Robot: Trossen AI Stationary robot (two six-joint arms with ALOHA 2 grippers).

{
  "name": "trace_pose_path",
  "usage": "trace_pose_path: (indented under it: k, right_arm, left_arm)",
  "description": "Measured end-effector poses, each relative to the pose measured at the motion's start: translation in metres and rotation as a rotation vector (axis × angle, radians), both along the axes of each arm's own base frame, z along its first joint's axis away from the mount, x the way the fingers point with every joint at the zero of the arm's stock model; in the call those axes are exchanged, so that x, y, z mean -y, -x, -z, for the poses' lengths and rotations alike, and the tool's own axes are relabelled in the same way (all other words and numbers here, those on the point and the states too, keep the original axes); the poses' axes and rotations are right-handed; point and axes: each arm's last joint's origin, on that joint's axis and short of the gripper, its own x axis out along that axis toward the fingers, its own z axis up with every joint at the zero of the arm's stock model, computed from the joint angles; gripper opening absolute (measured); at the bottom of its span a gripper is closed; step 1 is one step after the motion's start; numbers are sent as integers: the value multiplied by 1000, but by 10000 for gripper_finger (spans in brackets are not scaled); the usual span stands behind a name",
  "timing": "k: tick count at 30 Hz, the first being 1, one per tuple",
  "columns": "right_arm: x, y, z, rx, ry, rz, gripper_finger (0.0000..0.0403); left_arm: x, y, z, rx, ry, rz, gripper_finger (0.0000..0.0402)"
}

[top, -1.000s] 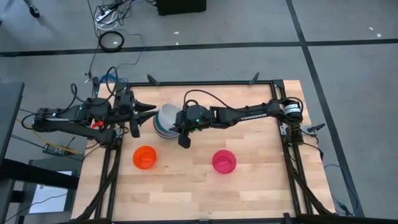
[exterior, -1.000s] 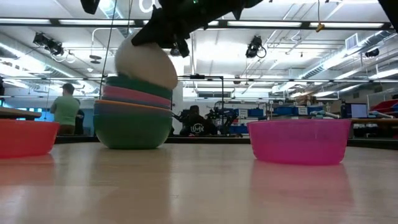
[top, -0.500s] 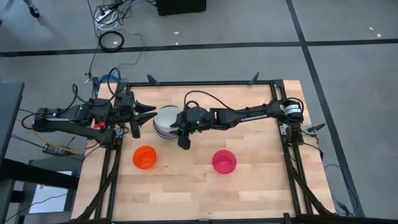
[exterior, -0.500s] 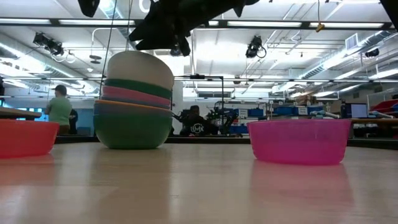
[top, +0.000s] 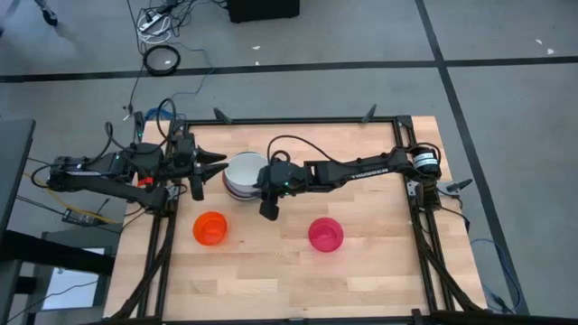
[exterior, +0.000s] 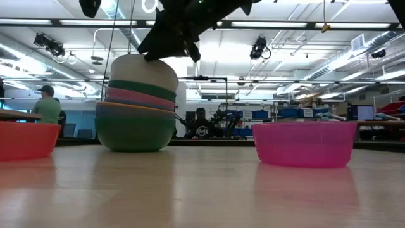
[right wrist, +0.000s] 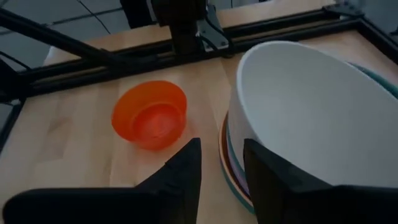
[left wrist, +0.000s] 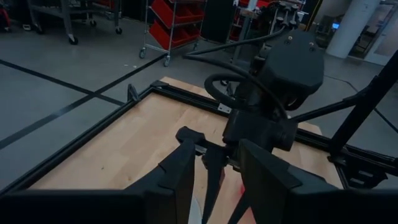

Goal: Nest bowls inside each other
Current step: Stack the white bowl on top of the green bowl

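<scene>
A: Well, where does the stack (top: 240, 176) stand?

B: Near the table's (top: 361, 271) far edge, left of the middle. The white bowl (right wrist: 311, 112) sits on top, a bit tilted, not fully seated in the teal bowl (exterior: 142, 87) under it. Below come a pink bowl (exterior: 136, 97), a thin blue and orange band I cannot split cleanly, and the sage green bowl (exterior: 134, 130) at the bottom.

A: So how many are nested?

B: At least four that I can count by their rims from the low view; the bands between pink and green may be more. Two are left loose: the small orange-red bowl (top: 209, 227) toward the near-left corner, and the small magenta-red bowl (top: 325, 234) nearer the middle of the near edge. I judge the job mostly done, with those two to go.

A: And the grippers?

B: The right gripper (right wrist: 217, 165) hangs just beside the white bowl's rim, fingers spread and holding nothing. The left gripper (left wrist: 214, 171) waits at the left edge by the stack, fingers parted and empty too.
</scene>
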Motion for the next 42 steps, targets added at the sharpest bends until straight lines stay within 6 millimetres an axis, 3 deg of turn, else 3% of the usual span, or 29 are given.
trace_pose_path:
  k: [8, 19, 29, 39, 42]
  right_arm:
    - [2, 5, 9, -92, -58, 22, 91]
    - [-26, -3, -10, 115, -22, -51, 88]
    - [3, -4, -9, 107, 0, 104, 72]
    - [5, 7, 32, -14, -114, 130, 50]
    - [3, 6, 33, -4, -113, 125, 45]
  left_arm:
    - [0, 0, 0, 0, 0, 0, 133]
    - [0, 0, 0, -2, -3, 0, 133]
    - [0, 0, 0, -3, -5, 1, 133]
    - [0, 0, 0, -5, -13, 2, 133]
    - [0, 0, 0, -5, -13, 2, 133]
